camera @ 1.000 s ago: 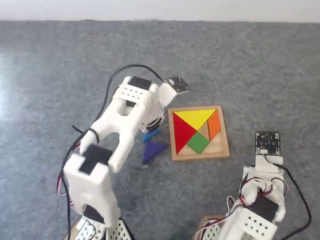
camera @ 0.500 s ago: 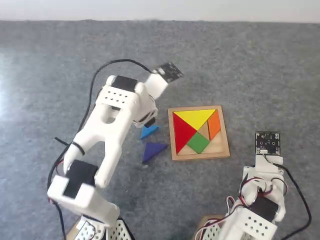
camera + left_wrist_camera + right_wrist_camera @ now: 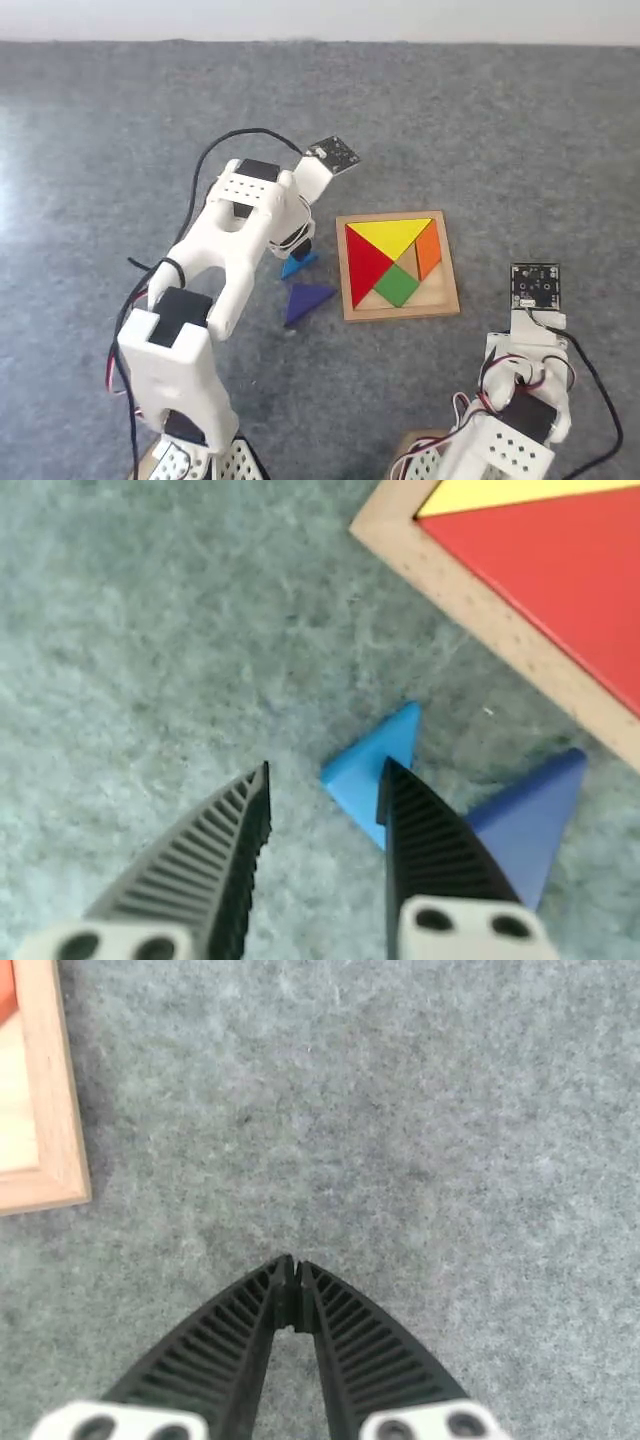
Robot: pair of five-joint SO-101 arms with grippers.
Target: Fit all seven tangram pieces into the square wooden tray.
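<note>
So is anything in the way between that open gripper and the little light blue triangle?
Nothing visible. The left gripper hangs open right over the small light blue triangle, which lies on the grey carpet. The darker blue triangle lies beside it, not between them.

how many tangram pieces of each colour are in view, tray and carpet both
yellow triangle, in the square wooden tray: 1
red triangle, in the tray: 1
orange parallelogram, in the tray: 1
green square, in the tray: 1
light blue triangle, on the grey carpet: 1
dark blue triangle, on the carpet: 1
total: 6
</note>
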